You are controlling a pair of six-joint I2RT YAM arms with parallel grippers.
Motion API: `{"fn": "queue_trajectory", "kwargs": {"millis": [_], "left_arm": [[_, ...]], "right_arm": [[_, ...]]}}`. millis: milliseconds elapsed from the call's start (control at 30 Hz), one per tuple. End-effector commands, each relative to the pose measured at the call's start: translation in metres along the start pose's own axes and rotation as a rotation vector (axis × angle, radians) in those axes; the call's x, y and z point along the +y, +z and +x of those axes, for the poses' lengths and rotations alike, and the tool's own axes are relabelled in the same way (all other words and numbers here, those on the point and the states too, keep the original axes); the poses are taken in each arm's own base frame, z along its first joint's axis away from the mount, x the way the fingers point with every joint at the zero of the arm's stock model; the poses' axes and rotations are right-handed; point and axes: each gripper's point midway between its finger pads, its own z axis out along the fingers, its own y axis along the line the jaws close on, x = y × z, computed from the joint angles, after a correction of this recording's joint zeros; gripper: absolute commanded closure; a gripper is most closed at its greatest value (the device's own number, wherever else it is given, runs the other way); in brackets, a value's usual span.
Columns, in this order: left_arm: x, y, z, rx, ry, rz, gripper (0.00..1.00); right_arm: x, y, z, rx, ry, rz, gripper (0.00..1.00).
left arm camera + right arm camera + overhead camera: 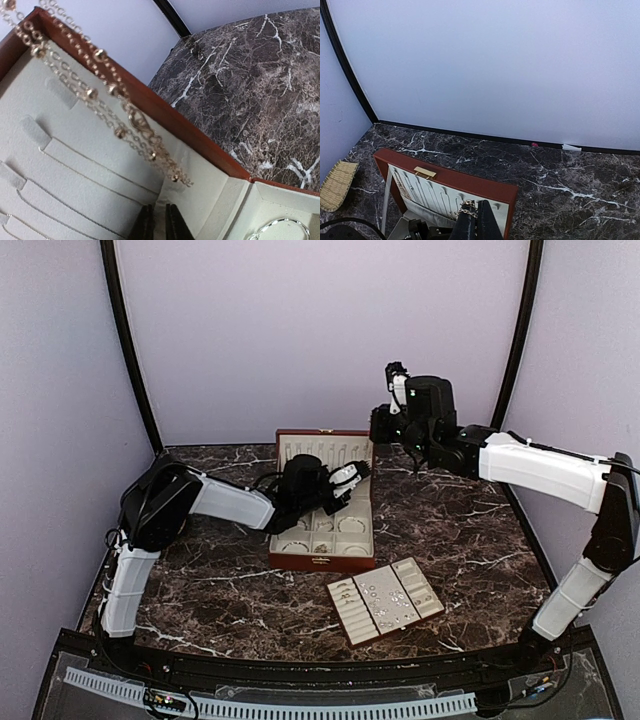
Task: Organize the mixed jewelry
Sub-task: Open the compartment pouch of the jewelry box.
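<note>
The task is judged to be partly done. The mixed jewelry point(385, 595) is seen in two places. Many small silvery pieces are laid on the cream slotted tray point(358, 630) on the table point(470, 530), near the front. Some round pieces are already placed in the compartments of the wooden box point(322, 560), and one silvery ring point(277, 227) is seen there from the left wrist.

A gold chain point(117, 107) is hung against the lining of the raised lid point(325, 433). It is gripped at its upper part by the closed right gripper point(474, 220) above the lid edge. The left gripper point(159, 222) is held inside the box, low before the lid. Its fingers are almost together with a narrow slit between them, and whether something thin is pinched there cannot be told.

The chain is probably not yet fixed in its slot, and the pieces on the tray are left to be sorted.
</note>
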Motion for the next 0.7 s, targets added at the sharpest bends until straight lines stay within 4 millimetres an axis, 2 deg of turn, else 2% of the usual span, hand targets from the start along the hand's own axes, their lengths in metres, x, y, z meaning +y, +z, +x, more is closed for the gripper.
{"fn": "queue_trajectory", "kwargs": {"millis": [0,100,667], "left_arm": [[0.007,0.001,0.006,0.013,-0.005,-0.037,0.93],[0.005,0.0,0.009,0.021,-0.014,-0.033,1.0],[-0.007,-0.011,0.011,0.009,-0.063,0.011,1.0]], "right_arm": [[0.004,0.003,-0.024,-0.076,0.026,-0.018,1.0],[0.005,0.009,-0.024,-0.079,0.022,-0.01,1.0],[0.01,0.031,-0.028,-0.108,0.01,-0.007,1.0]]}}
